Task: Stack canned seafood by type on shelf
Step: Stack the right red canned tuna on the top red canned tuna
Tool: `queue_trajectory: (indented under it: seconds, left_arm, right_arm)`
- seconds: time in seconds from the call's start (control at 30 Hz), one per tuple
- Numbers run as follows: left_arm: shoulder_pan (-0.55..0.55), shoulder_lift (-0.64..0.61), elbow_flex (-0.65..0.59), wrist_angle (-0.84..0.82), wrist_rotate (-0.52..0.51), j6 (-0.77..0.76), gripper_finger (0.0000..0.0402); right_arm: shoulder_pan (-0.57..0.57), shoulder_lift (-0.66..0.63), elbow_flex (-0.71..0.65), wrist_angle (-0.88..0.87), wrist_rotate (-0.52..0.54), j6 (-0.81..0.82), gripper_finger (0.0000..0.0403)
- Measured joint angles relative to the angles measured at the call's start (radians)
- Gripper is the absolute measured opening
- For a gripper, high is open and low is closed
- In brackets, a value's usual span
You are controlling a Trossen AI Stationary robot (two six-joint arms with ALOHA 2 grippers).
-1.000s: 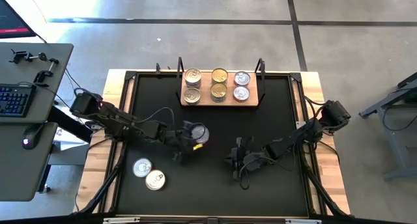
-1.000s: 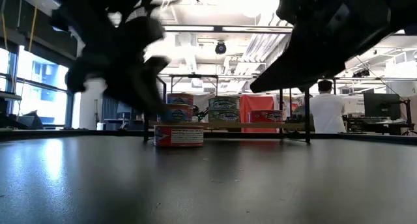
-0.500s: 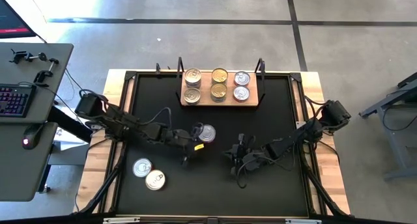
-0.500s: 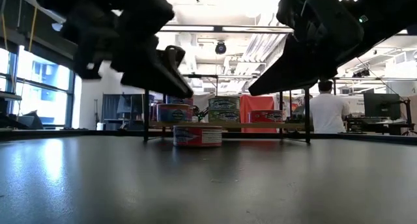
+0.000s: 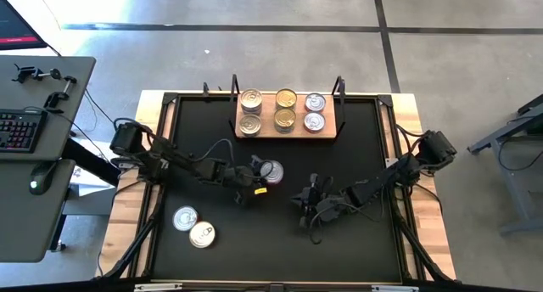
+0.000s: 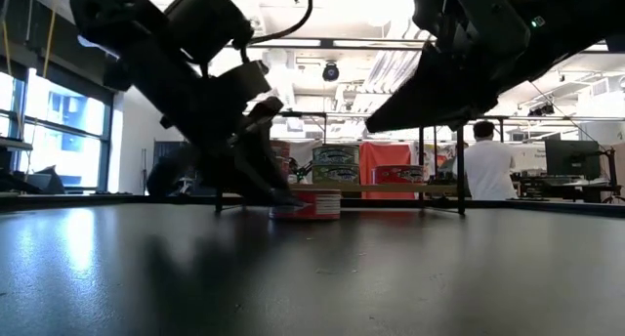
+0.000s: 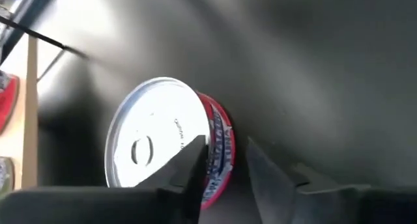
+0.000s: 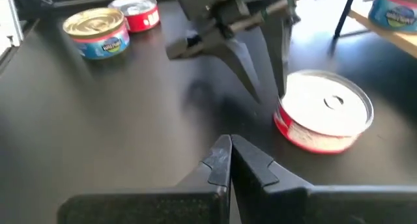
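From the overhead camera I saw the shelf (image 5: 286, 125) sitting against the far edge of the black mat (image 5: 365, 241), carrying three columns of tins (image 5: 285, 109): silver lids at its left end, gold in the middle, silver at its right end. The left gripper (image 5: 257, 178) reached toward the mat's centre and sat right at a red-sided tin (image 5: 271, 171) with a silver lid; its fingers stood a little apart at the tin's rim and I saw no hold on it. Two loose tins lay near the mat's near-left corner, one silver-lidded (image 5: 185, 217) and one paler (image 5: 202, 234), just beside each other. The right gripper (image 5: 307, 200) waited near the middle of the mat, toward its right side, with fingers pressed together on nothing. At table height the left gripper's fingertips touched down beside the red tin (image 6: 314, 203), in front of the shelf (image 6: 391, 189), and a person in a white shirt (image 6: 489, 167) stood in the room beyond. My left wrist camera showed the tin (image 7: 169, 142) lying by the two dark fingers (image 7: 193, 172), one resting against its red side wall, the other clear of it. The right wrist camera showed its own closed fingers (image 8: 225, 160), the same tin (image 8: 324, 118) near the left gripper (image 8: 260, 77), and the two loose tins (image 8: 98, 30) farther off
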Motion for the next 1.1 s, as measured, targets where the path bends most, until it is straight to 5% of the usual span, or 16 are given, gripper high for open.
queue_trajectory:
  seconds: [0.2,0.5,0.7,0.9,1.1]
  left_arm:
    - [0.003,0.013,-0.003,0.122,0.041,-0.007,0.0011]
    - [0.003,-0.003,0.081,0.149,0.064,-0.068,0.0002]
    - [-0.022,-0.018,0.116,-0.019,0.032,-0.048,0.0038]
    - [-0.022,-0.012,0.119,-0.120,0.014,-0.042,0.0084]
    - [-0.007,0.051,0.118,-0.105,-0.048,0.049,0.0083]
  right_arm:
    - [-0.006,0.000,0.004,0.051,0.000,-0.109,0.0010]
    - [-0.056,0.000,0.016,-0.048,-0.006,-0.257,0.0123]
    - [-0.075,0.000,0.016,-0.090,-0.016,-0.253,0.0185]
    - [-0.075,0.000,0.016,-0.081,-0.103,-0.227,0.0190]
    - [-0.071,0.000,0.016,-0.046,-0.122,-0.259,0.0190]
